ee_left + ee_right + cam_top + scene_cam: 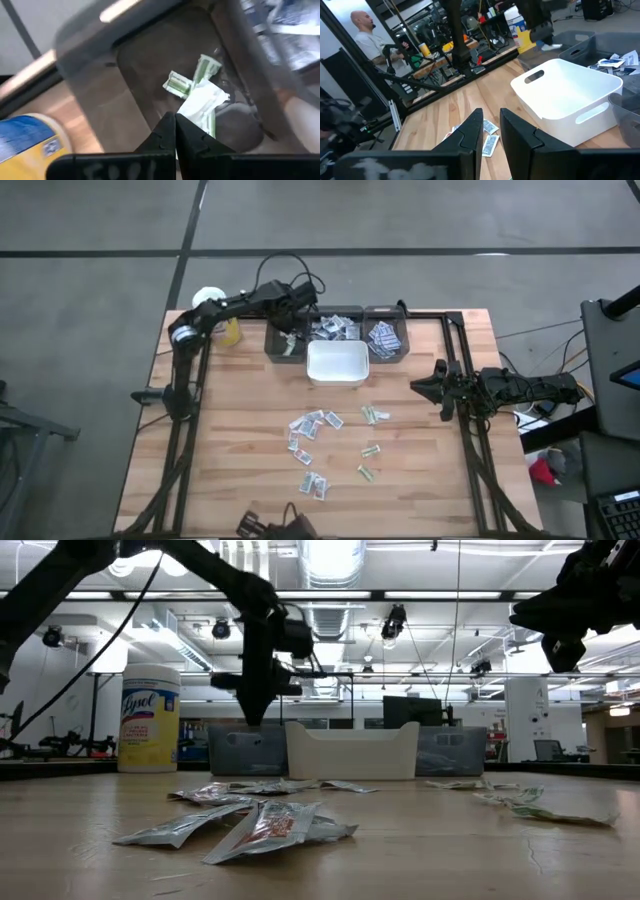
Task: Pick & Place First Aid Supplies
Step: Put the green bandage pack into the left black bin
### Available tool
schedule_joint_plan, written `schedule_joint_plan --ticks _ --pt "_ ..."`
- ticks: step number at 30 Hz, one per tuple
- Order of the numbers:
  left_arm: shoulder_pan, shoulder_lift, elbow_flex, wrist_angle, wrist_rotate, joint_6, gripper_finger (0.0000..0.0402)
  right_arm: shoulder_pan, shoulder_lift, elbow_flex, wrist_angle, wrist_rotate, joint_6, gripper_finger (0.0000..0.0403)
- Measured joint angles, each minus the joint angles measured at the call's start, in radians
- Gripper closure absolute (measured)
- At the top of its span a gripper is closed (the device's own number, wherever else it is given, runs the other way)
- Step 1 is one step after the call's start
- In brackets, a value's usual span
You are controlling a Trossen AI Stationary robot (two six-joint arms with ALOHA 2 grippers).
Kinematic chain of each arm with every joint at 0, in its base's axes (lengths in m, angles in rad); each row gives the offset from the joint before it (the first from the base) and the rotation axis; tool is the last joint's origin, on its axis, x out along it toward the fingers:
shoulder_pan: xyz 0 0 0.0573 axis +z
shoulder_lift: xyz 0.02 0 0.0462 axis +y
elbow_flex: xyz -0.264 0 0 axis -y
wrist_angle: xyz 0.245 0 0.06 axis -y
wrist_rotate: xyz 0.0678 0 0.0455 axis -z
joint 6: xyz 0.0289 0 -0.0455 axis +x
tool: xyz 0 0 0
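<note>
Several small paper packets point(315, 423) lie loose on the wooden table in front of a white bin point(337, 363); they also show in the low view point(262, 823). My left gripper point(291, 345) points down into the far-left grey bin point(276, 345) and is shut on a white-green packet point(200, 102). Two more green-printed packets point(176, 83) lie on that bin's floor. My right gripper point(425, 387) is open and empty, above the table's right side; its fingers point(470, 131) point toward the white bin point(567, 87). My left gripper holds the white-green packet by an end point(186, 111), pinched at the tips of its two fingers. The fingers come from above, pointing down into the grey bin. The packet slants away from the tips over the bin's floor; whether it rests there, I cannot tell.
Two more grey bins point(337, 327) point(386, 338) with packets stand in the far row. A yellow bottle with a white lid point(215, 315) stands at the far left. A person point(367, 40) stands beyond the table. Bare wood lies near the front edge.
</note>
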Motion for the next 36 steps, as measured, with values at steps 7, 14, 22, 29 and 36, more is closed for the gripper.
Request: schedule_joint_plan --ticks 7,14,22,29,36 --pt "0.015 0.000 -0.145 0.133 0.019 0.002 0.0402 0.000 0.000 0.000 0.000 0.000 0.000 0.0339" --pt "0.015 0.000 -0.219 0.225 0.029 -0.003 0.0401 0.000 0.000 0.000 0.000 0.000 0.000 0.0339" --pt "0.014 0.000 -0.218 0.224 0.055 0.023 0.0401 0.000 0.000 0.000 0.000 0.000 0.000 0.0339" --pt "0.014 0.000 -0.196 0.224 0.093 0.048 0.0375 0.000 0.000 0.000 0.000 0.000 0.000 0.0339" --pt "0.011 0.000 -0.141 0.196 0.094 0.047 0.0327 0.000 0.000 0.000 0.000 0.000 0.000 0.0339"
